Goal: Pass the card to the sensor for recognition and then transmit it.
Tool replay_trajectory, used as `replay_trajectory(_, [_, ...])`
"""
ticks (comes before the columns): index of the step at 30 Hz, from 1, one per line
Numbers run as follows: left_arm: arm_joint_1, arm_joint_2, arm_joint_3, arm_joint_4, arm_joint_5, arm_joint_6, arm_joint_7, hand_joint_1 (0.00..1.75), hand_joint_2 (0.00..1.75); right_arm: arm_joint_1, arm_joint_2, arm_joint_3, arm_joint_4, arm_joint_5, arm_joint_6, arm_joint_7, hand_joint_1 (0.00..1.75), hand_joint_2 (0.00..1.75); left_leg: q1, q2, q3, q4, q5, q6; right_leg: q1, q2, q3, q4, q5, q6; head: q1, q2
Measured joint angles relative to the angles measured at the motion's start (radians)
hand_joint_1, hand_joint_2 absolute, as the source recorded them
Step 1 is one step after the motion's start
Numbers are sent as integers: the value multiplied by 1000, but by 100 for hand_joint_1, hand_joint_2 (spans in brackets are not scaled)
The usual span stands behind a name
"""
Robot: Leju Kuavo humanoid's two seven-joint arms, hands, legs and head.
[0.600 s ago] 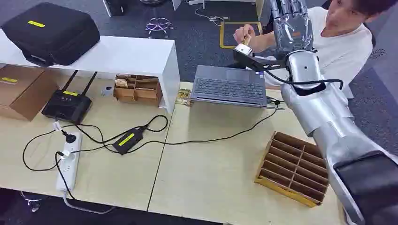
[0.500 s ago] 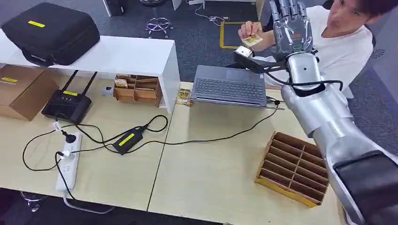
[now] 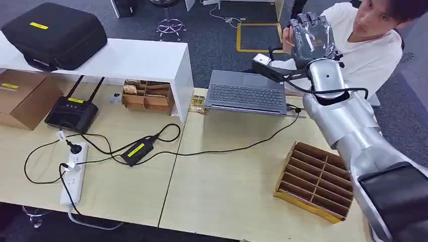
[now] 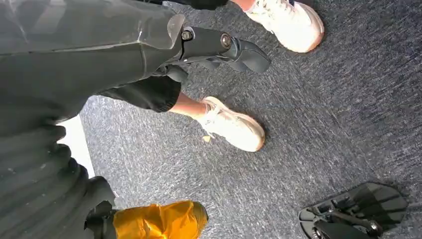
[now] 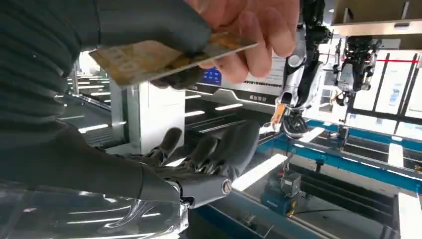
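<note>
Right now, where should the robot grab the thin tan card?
The thin tan patterned card is flat, and the person's hand covers one end. So the right hand should probably pinch the free end, coming from the side away from the person's hand, thumb on one face, a finger on the other.

Head camera looking down from high at pale wooden table (image 3: 227,191). Left wrist camera facing grey carpeted floor (image 4: 348,114). Right wrist camera sitting close behind raised silver right hand (image 5: 199,164), also showing in head view.

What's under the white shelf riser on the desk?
Under the white shelf riser: a black router and a small cardboard tray of gold packs. Anything deeper beneath the riser's top is covered.
</note>
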Motion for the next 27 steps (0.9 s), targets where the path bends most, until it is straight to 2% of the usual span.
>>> replay_trajectory(11, [0,0,-14,0,11,4,-2,0,175,16,-3,-27,-14,-11,-24,-53,175,175,0,0,0,0,0,0,0,0,0,0,0,0,0,0])
replay_trajectory(17, [3,0,-14,0,28,13,-7,0,175,53,-28,-49,-65,-59,-43,-109,175,175,0,0,0,0,0,0,0,0,0,0,0,0,0,0])
replay_trajectory(20, [7,0,-14,0,43,24,-17,0,175,117,-77,-72,-163,-111,-64,-140,175,175,0,-1,0,0,0,0,0,-1,0,-1,0,0,0,0])
replay_trajectory(23, [18,1,-14,0,56,34,-26,0,175,213,-148,-116,-291,-178,-72,-159,175,175,0,-5,-1,1,0,0,0,-5,1,-2,0,0,0,0])
replay_trajectory(27, [39,3,-13,0,79,52,-38,0,175,369,-254,-225,-482,-294,-89,-200,175,175,0,-6,-2,1,-1,2,0,-5,1,-3,0,0,0,0])
